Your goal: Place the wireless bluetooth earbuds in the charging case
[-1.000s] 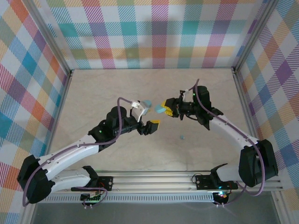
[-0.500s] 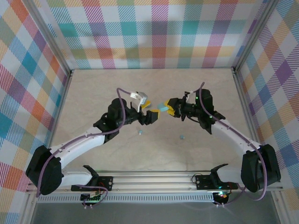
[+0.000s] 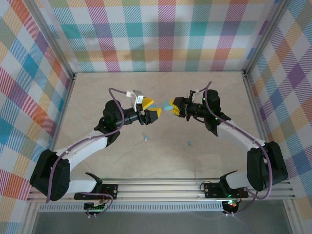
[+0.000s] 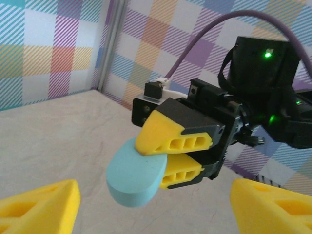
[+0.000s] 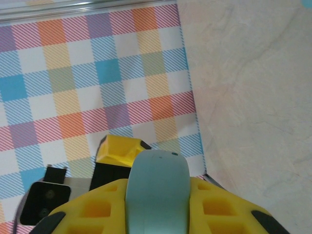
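The charging case (image 3: 167,106), a light-blue rounded block, hangs above the table with my right gripper (image 3: 175,107) shut on it. In the right wrist view the case (image 5: 157,190) sits closed between the yellow fingers (image 5: 224,209). My left gripper (image 3: 151,108) faces it, open, its fingertips just short of the case. The left wrist view looks straight at the case (image 4: 139,173) and the right gripper (image 4: 163,156) pinching it, and my own left fingers (image 4: 41,207) are spread wide on either side. Two tiny pale earbuds lie on the table, one (image 3: 146,138) under the left arm and one (image 3: 189,143) under the right arm.
Plaid walls (image 3: 165,34) close in the beige table (image 3: 97,92) at the back and on both sides. An aluminium rail (image 3: 161,187) with the arm bases runs along the near edge.
My left gripper has swung up and away from the near edge, and now points at the case. The left earbud now shows on the table. The right gripper shifted slightly with the case.
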`<action>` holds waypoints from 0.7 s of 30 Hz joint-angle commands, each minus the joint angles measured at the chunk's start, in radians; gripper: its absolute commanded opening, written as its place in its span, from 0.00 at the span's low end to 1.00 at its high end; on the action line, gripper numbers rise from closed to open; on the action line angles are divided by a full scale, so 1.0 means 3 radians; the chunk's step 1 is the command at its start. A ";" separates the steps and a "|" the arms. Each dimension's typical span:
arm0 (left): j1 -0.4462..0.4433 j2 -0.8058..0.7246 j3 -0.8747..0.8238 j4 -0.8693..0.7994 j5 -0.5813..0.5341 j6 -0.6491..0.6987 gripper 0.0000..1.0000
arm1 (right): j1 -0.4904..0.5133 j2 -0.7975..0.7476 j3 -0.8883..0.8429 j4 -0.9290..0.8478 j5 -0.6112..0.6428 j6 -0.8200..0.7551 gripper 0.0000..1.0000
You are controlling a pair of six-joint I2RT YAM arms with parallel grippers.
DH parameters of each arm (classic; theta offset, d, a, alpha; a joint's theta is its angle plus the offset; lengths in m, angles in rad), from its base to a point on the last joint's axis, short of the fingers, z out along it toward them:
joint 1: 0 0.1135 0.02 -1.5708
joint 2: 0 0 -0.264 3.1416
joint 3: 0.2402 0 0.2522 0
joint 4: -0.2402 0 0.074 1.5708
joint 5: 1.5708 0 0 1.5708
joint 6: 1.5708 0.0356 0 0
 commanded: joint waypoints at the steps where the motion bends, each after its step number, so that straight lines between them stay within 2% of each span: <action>1: 0.0010 0.0125 -0.0156 0.0574 0.0109 -0.0238 0.80 | 0.0013 -0.0058 0.0009 0.0390 0.0022 0.0109 0.19; 7: 0.0005 0.0408 -0.0130 0.1178 0.0182 -0.0633 0.76 | 0.0098 -0.0079 0.0003 0.0495 0.0084 0.0213 0.19; 12: -0.0066 0.0435 -0.0065 0.1036 0.0149 -0.0503 0.73 | 0.0155 -0.0137 -0.0005 0.0479 0.0141 0.0292 0.19; 15: -0.0116 0.0425 0.0009 0.0764 0.0137 -0.0344 0.73 | 0.0177 -0.0150 -0.0041 0.0560 0.0182 0.0411 0.18; 21: -0.0149 0.0420 0.0054 0.0732 0.0111 -0.0278 0.66 | 0.0203 -0.0160 -0.0049 0.0604 0.0174 0.0508 0.18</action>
